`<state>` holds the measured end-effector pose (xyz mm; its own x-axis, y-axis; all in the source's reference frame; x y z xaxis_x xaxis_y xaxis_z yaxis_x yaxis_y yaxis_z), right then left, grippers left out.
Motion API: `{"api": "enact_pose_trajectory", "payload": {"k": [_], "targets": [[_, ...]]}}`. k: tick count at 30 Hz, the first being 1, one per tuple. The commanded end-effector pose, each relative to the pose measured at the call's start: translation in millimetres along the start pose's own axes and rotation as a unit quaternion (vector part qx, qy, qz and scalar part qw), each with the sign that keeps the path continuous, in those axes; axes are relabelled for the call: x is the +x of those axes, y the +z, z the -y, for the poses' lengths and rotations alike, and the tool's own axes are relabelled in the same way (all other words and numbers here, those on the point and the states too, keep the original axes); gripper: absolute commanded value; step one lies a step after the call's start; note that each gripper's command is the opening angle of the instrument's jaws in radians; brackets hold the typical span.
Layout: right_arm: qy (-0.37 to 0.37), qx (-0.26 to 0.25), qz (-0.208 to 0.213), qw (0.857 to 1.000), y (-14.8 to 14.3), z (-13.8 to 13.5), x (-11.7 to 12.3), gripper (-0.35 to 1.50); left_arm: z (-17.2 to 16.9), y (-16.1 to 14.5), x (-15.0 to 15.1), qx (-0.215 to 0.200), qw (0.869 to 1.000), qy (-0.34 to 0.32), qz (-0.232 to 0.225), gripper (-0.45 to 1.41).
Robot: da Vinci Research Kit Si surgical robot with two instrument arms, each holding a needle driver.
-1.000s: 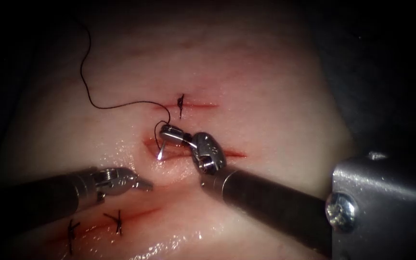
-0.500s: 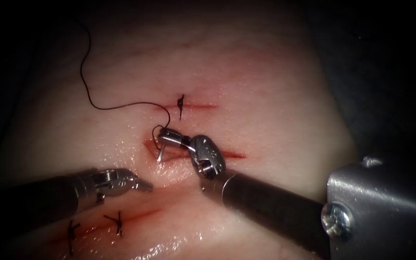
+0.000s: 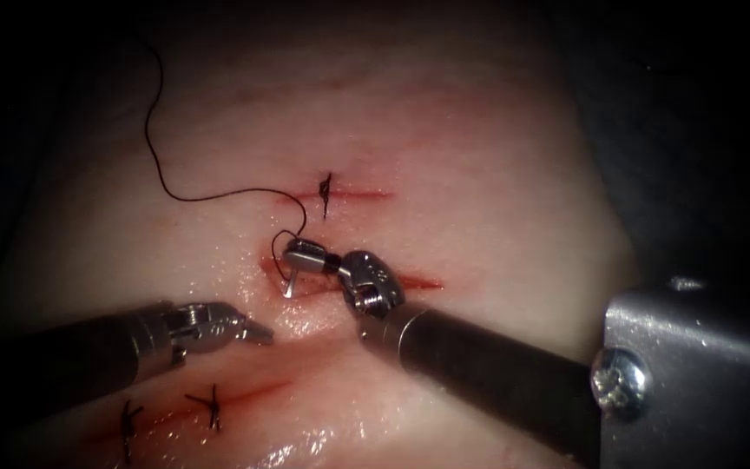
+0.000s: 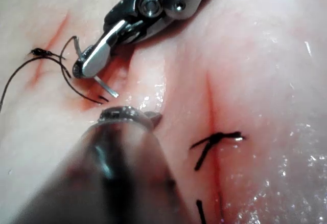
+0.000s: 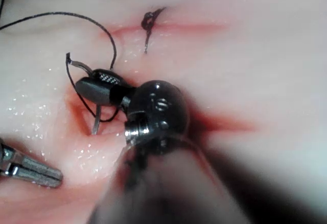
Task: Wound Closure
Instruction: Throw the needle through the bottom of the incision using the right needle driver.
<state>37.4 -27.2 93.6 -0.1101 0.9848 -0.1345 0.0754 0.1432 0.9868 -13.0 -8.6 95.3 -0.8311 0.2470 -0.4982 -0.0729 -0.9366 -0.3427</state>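
Clamping the needle (image 3: 289, 280) near its thread end, right tool's fingers (image 3: 299, 254) clenched, sitting over the left end of the middle cut (image 3: 410, 280). Needle pointing down from those fingers toward the opening of that cut, tip resting at the tissue (image 3: 479, 174); whether already in the tissue, cannot tell. Same grasp showing in the right wrist view, needle (image 5: 96, 122) hanging below the right tool (image 5: 97, 88). Thread (image 3: 162, 174) trailing from the needle's end, looping beside the fingers, running up and left across the tissue. Left tool (image 3: 253, 331) hovering low on the left of the cut, fingers closed together, grasping nothing, near the needle but apart from it. Finished stitch (image 3: 325, 187) lying on the upper cut, two more stitches lying on the lower cut. Red fluid (image 3: 305, 300) glistening around the middle cut.
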Motion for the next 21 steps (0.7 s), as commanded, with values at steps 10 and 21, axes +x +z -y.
{"api": "enact_pose_trajectory", "payload": {"k": [10, 21], "targets": [[0.098, 0.018, -0.026, 0.995, 1.4, -1.2, 2.1, -0.35, -0.9, -0.3, -0.5, 0.000, 1.000, 0.002, 0.003, -0.42], [0.232, 0.045, -0.037, 0.971, 2.0, -0.9, 2.0, -0.35, -1.6, -0.3, -0.3, 0.002, 1.000, -0.001, 0.004, -0.45]]}}
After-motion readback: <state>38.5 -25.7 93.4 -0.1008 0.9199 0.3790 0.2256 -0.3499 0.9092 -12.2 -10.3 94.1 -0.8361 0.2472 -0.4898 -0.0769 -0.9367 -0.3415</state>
